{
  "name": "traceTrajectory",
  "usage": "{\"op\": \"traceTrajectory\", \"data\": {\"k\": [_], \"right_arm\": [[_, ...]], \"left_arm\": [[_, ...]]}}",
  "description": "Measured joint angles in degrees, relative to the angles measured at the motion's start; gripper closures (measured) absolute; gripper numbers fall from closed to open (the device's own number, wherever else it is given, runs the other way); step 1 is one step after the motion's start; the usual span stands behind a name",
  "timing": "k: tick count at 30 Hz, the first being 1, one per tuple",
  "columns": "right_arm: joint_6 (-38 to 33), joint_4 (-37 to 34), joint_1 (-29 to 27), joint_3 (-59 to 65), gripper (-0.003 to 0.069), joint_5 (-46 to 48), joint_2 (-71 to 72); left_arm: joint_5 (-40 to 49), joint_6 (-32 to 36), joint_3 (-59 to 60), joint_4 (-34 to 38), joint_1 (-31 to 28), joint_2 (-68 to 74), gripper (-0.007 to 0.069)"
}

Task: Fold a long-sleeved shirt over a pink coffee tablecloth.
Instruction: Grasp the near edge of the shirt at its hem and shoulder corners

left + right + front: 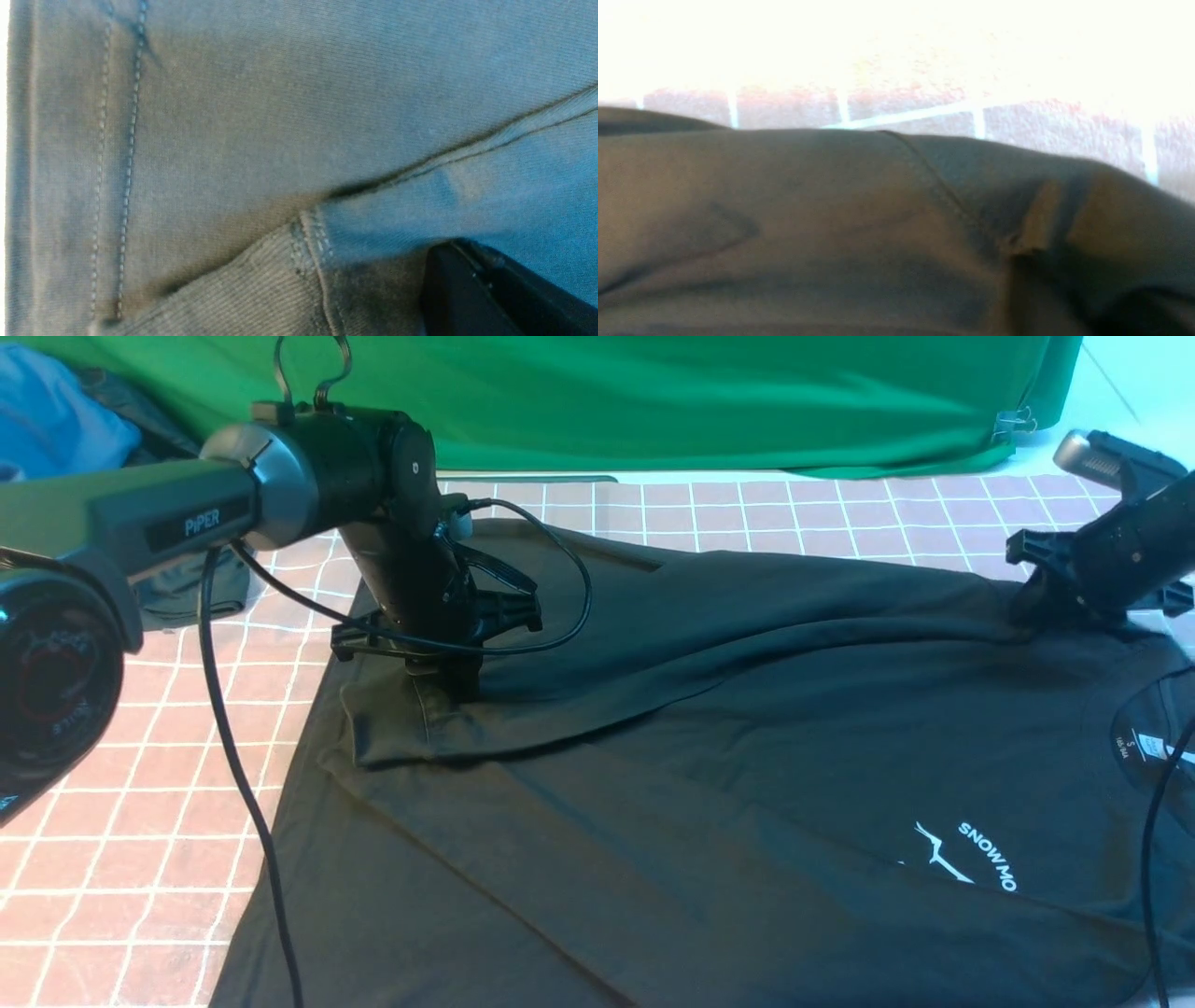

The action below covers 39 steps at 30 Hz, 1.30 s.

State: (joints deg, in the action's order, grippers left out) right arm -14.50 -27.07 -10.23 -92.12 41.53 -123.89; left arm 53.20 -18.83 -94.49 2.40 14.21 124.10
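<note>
The left gripper, on an arm marked "PiPER", pinches a cuff of the long-sleeved shirt, its "SNOWMO" print well to the gripper's right. The right gripper sits at the shoulder edge, its jaw state unclear. The pink coffee tablecloth lies uncovered to the left gripper's left.

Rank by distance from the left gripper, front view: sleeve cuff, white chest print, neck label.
1. Sleeve cuff: at the left gripper, on the left side.
2. White chest print: far across the long-sleeved shirt, to the right and nearer the camera.
3. Neck label: farther right still, near the picture's edge.
</note>
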Motion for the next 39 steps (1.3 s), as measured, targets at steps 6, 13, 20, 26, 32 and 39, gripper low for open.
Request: {"op": "traceTrajectory", "data": {"k": [6, 13, 20, 26, 32, 39], "right_arm": [[-0.7, 0.8, -1.6, -5.2, 0.0599, 5.9, 0.0], [-0.7, 3.1, -2.9, -8.1, 0.06, 8.7, 0.0], [-2.4, 3.5, -2.9, -8.1, 0.0582, 8.7, 0.0], [-2.6, 9.0, -3.2, -8.6, 0.0382, 8.3, 0.0], [1.1, 16.9, -3.2, -12.8, 0.0316, 13.4, 1.1], [2.0, 13.9, -3.1, -15.6, 0.0612, 19.7, 7.6]], "left_arm": [[0.1, 0.1, 0.0, 0.0, 0.0, 0.0, 0.061], [0.1, 0.1, 0.0, 0.0, 0.0, 0.0, 0.061], [0.1, 0.2, 0.0, 0.0, 0.0, 0.0, 0.061], [0.5, 0.1, -0.5, 0.0, 0.0, 0.0, 0.061], [-0.1, 0.1, -0.5, -0.1, 0.0, -2.6, 0.061], [0.1, 0.1, -0.5, -0.1, 0.0, -12.3, 0.061]]}}
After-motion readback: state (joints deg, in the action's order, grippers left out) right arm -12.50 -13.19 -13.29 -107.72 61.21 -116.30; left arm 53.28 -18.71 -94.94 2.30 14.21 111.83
